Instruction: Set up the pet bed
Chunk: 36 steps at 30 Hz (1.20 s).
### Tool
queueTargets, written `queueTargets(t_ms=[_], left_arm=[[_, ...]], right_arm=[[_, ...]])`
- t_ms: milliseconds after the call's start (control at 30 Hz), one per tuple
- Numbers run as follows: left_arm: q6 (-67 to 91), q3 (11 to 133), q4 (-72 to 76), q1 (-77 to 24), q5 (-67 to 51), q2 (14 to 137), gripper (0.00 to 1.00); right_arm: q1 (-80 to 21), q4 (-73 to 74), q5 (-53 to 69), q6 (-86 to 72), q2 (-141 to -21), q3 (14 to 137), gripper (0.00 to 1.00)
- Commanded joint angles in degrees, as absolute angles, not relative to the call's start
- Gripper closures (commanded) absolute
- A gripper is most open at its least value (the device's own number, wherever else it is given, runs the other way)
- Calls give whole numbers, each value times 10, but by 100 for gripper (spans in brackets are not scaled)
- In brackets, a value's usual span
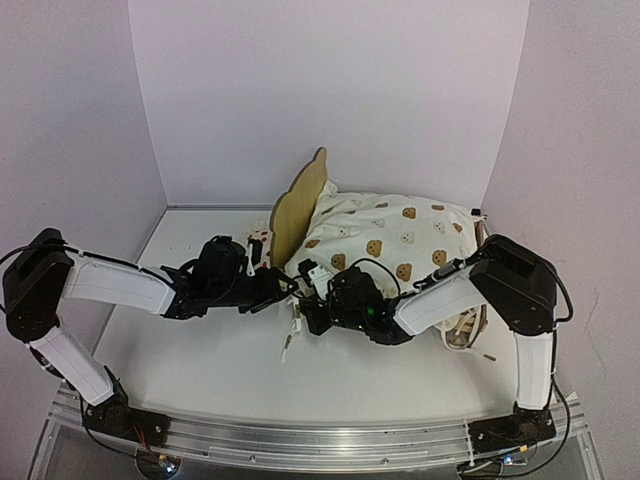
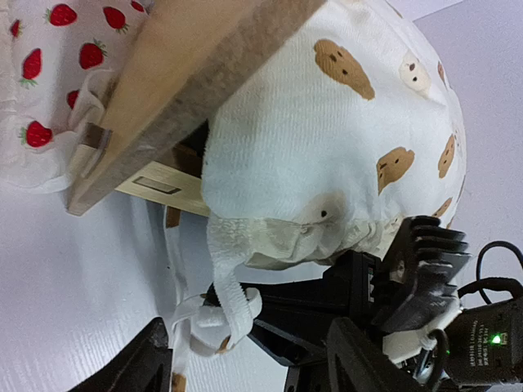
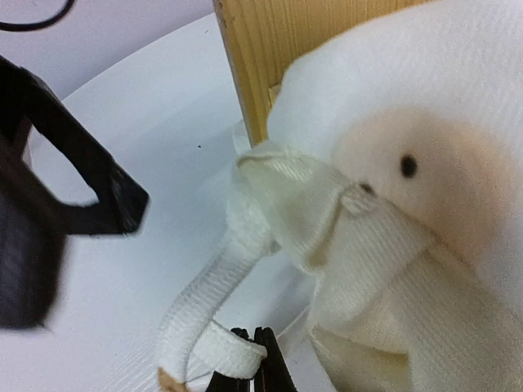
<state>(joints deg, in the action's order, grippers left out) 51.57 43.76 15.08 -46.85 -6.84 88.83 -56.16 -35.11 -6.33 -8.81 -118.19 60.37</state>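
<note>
Pet bed (image 1: 300,205) may tip if you tug: right gripper (image 3: 252,366), frame bottom, pinched shut on cushion tie (image 3: 204,294); left gripper (image 2: 245,363) open, empty.

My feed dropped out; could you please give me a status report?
Left gripper open. Right gripper shut on cushion tie. Pet bed mostly covered by cushion.

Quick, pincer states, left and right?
Left pincer: open, holding nothing.
Right pincer: closed on the tie.
</note>
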Motion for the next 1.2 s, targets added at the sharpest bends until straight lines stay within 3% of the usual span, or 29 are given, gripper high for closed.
queueTargets(t_ms=[0,367,700,1167], left_arm=[[470,410,97,-469,1,822,31],[335,345,86,-491,-35,762,31],[303,409,58,-582,-5,855,33],[306,431,97,-590,-5,941,44]], right_arm=[[-561,-348,-84,-108,-1159,593,100],[-562,-308,-104,-147,-1126,590,100],[-567,-269,-107,-171,-1101,615,100],[-570,-251,-106,-183,-1082,634,100]])
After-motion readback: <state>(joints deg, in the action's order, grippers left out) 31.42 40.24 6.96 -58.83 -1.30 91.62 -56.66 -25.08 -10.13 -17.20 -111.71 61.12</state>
